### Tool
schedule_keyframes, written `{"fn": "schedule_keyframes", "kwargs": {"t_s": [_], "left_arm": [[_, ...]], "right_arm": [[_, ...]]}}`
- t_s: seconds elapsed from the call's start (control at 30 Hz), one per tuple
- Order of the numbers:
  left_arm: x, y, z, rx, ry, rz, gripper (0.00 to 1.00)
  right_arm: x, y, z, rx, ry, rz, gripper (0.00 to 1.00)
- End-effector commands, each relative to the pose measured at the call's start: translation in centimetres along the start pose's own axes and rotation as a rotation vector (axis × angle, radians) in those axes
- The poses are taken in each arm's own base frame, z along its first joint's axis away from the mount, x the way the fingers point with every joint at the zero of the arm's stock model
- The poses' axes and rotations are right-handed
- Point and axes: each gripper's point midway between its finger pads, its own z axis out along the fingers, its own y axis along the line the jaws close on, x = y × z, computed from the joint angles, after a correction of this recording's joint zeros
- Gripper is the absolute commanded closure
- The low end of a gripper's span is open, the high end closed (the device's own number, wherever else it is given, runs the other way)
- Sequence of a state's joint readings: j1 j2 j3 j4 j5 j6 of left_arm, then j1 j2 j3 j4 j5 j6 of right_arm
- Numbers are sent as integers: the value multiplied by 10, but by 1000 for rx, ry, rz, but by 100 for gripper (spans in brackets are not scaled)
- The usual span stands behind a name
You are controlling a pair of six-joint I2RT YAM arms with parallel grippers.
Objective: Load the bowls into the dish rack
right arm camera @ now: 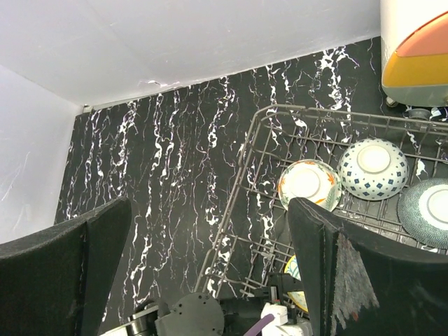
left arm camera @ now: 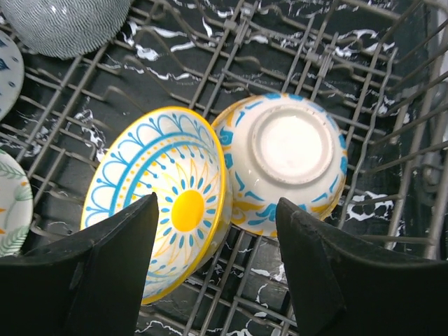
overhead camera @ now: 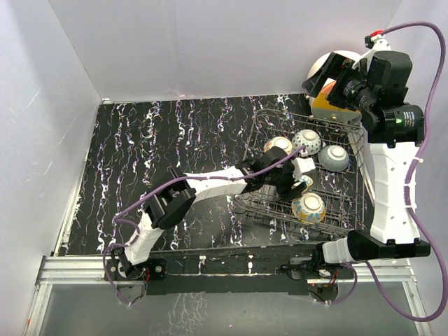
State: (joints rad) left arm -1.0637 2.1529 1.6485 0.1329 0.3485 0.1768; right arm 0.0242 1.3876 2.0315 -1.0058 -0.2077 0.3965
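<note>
Dish rack (right arm camera: 315,110): the landmark, and every place below is given against it.

Bowls: by my count all five are inside the rack, so loading looks nearly done.
- Far row: orange floral bowl (overhead camera: 278,145), dotted blue bowl (overhead camera: 306,141) and grey bowl (overhead camera: 334,157), foot rings showing.
- Near end: yellow sun bowl (left arm camera: 171,189) stands on edge among the tines. It touches an upturned blue-and-yellow bowl (left arm camera: 290,150).

Left gripper (left arm camera: 217,217): down inside the rack over that near pair. It is released, with the jaws apart and nothing pinched. One finger sits in front of the sun bowl's painted inside, the other clear of its rim.

Right gripper (right arm camera: 210,210): high above the rack's far right side, spread wide and empty.

Handling (judgement): glazed ceramic is rigid and slick, and likely chips against wire. If you reseat the sun bowl, pinch its wall across the rim, one finger inside and one outside. Set it down gently.
</note>
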Motion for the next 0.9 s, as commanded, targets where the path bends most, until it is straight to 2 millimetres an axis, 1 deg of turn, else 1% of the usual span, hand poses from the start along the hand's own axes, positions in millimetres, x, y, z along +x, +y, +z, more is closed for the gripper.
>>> {"fn": "schedule_keyframes", "kwargs": {"t_s": [0.0,0.07,0.17,0.33,0.37,0.47,0.53,0.63,0.7,0.77,0.87], "left_arm": [[8,4,6,9,-10,17,36],[9,10,8,-18,-9,13,39],[11,13,9,-34,-6,11,47],[14,12,6,-35,4,-17,61],[15,11,5,-33,7,-27,66],[16,9,3,-32,11,-42,87],[16,8,1,-31,11,-48,99],[13,7,-3,-28,14,-50,100],[6,7,-7,-28,6,-52,100],[-8,7,-13,-39,-17,-61,100],[-41,13,-28,-86,-93,-82,100]], "right_arm": [[-13,7,-10,-27,-61,-23,1],[-12,7,-10,-27,-59,-23,1],[-11,7,-10,-28,-55,-22,1],[-9,6,-11,-23,-54,-21,1],[-9,6,-12,-23,-57,-21,1],[-9,5,-13,-19,-57,-21,1],[-8,4,-13,-15,-56,-21,1],[-7,4,-15,-14,-58,-20,1],[-8,4,-16,-11,-61,-19,1],[-9,4,-17,-8,-66,-19,1],[-11,2,-19,4,-74,-20,1]]}}
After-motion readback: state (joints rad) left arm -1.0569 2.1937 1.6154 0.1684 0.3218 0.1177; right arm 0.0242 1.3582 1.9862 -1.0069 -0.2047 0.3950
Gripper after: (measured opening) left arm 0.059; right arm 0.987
